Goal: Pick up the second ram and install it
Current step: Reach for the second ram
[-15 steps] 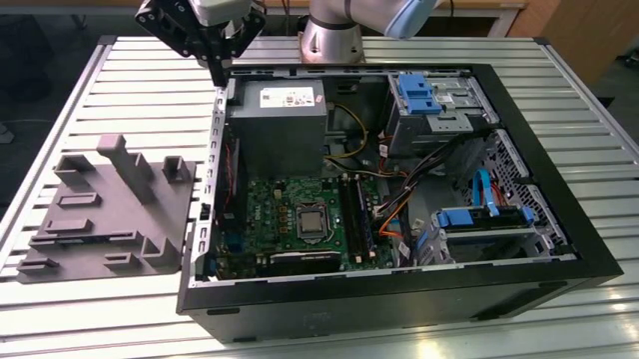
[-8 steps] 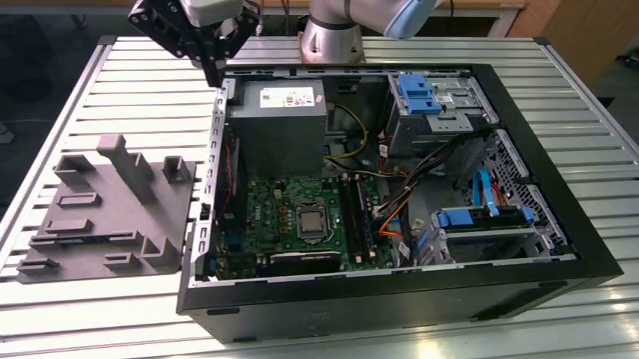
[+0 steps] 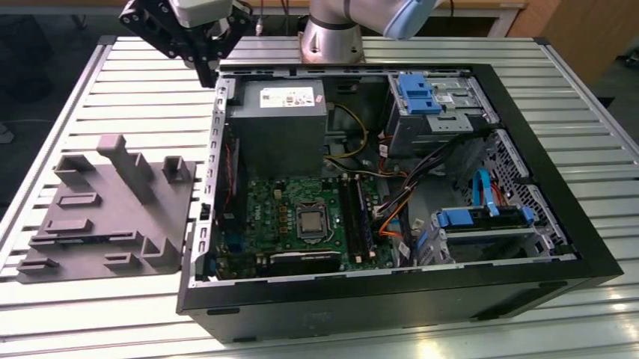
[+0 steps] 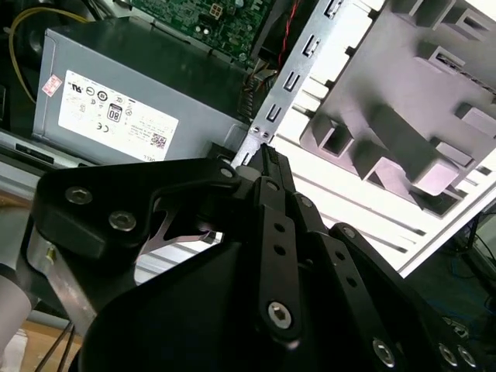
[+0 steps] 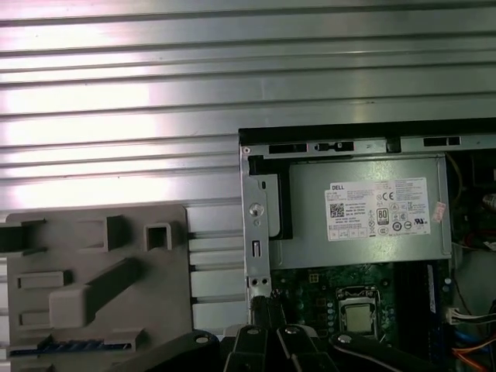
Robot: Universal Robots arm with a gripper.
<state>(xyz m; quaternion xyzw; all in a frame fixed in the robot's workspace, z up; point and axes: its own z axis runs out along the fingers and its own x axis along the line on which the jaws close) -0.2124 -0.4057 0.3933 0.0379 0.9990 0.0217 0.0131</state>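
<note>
Slatted table (image 3: 120,97): second ram (image 5: 62,345) in grey fixture (image 3: 110,202), well apart from pincer (image 3: 206,75).

Arm (image 3: 334,30) held high, end effector (image 3: 208,75) angled downward, fingers (image 4: 271,177) pressed together

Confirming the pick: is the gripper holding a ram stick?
No; in the exterior view the gripper hangs empty near the computer case's corner.

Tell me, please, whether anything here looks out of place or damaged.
Nothing stands out: the open computer case sits flat on the slatted table, the grey fixture lies flat beside it, and nothing looks spilled or broken.
</note>
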